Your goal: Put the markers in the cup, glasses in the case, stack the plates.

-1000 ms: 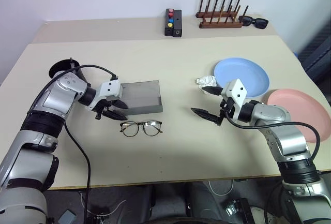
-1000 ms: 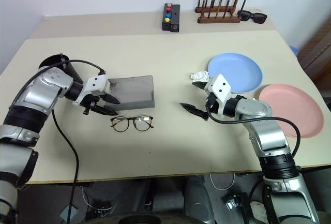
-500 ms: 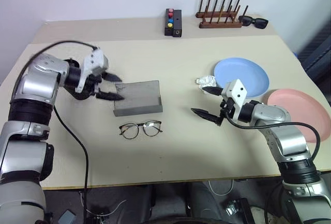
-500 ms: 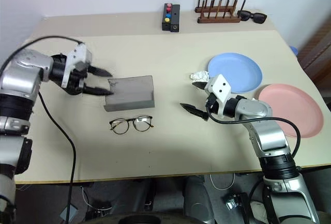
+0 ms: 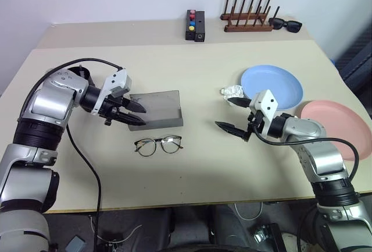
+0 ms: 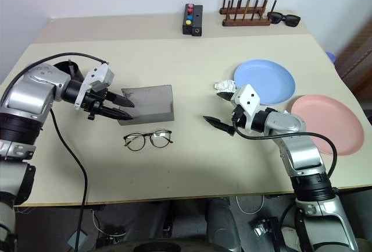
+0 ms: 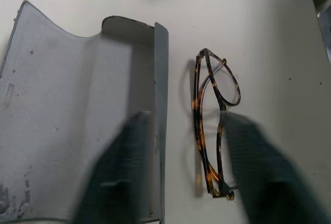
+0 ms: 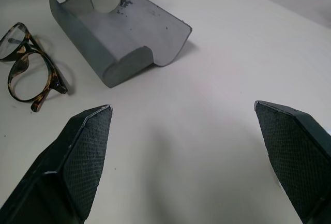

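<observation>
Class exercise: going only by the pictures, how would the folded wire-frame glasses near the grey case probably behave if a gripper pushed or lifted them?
The glasses lie folded flat on the table, so a push would probably slide them, not roll them. The thin frame and slim temples look light and likely bendable, so a hard pinch might deform them. The clear lenses may be slippery.

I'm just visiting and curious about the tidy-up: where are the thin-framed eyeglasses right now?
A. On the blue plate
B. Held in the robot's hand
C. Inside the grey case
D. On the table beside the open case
D: the glasses lie folded on the table, just in front of the open grey case, touching nothing else.
</observation>
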{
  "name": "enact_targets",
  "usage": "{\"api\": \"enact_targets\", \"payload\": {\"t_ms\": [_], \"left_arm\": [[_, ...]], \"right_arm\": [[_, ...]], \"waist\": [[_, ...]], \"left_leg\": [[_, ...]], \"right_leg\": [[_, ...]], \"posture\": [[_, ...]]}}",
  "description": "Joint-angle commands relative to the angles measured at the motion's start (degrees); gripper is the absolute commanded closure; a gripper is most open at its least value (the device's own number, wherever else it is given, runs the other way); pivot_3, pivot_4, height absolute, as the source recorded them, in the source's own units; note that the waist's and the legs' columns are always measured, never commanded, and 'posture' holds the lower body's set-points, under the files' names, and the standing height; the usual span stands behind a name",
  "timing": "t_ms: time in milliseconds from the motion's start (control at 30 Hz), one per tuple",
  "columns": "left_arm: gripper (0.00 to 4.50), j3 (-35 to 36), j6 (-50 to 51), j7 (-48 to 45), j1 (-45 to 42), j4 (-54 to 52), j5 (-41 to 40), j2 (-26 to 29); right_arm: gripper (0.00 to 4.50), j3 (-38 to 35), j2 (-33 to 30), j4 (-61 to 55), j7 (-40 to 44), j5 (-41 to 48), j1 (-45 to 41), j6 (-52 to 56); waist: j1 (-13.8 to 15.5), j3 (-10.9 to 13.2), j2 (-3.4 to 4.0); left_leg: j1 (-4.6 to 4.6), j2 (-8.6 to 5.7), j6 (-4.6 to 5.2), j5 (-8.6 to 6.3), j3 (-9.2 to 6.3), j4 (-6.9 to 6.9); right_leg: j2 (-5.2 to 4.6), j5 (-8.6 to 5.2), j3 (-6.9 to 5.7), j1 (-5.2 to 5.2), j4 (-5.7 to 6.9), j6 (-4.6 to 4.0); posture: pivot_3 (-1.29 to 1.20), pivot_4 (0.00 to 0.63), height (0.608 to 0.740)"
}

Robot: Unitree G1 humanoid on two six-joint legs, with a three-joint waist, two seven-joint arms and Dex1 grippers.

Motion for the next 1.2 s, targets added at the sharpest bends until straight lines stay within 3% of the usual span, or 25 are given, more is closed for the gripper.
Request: {"api": "enact_targets", "payload": {"t_ms": [33,267,467,1200], "left_arm": [[3.98,-0.2,0.0,-0.2,-0.2,-1.6,-1.0,1.0],[3.98,-6.2,-0.8,-0.2,2.0,-7.0,-5.5,5.9],[3.98,-10.5,-3.6,-0.2,2.6,-7.7,-5.0,6.8],[3.98,-14.8,-6.5,-0.2,-1.9,-1.1,-1.4,-1.4]], "right_arm": [[0.0,-0.7,0.4,-0.5,-0.1,-0.2,-0.4,-1.5],[0.0,-0.5,0.7,0.8,-0.1,-0.5,-0.7,-2.4],[0.0,-0.5,1.0,0.5,-0.1,-0.7,-0.5,-2.4],[0.0,-0.8,1.1,-0.5,-0.3,-0.7,0.8,-2.5]], "waist": [[-0.1,0.0,0.0],[-0.2,0.0,0.0],[0.1,0.0,0.0],[-0.1,0.0,0.0]], "left_leg": [[0.0,0.0,0.0,0.0,0.0,0.0],[0.0,0.02,0.0,0.0,0.0,-0.03],[0.0,0.0,0.0,0.0,0.0,0.0],[0.0,0.01,0.0,0.0,0.01,0.0]], "right_leg": [[0.0,0.0,0.0,0.0,0.0,0.0],[0.0,0.0,0.01,-0.01,0.0,0.0],[0.01,0.0,0.02,0.01,0.0,0.0],[0.02,0.0,0.02,0.01,0.0,0.0]], "posture": [[0.0,0.15,0.74],[0.0,0.15,0.74],[0.0,0.15,0.74],[0.0,0.15,0.74]]}}
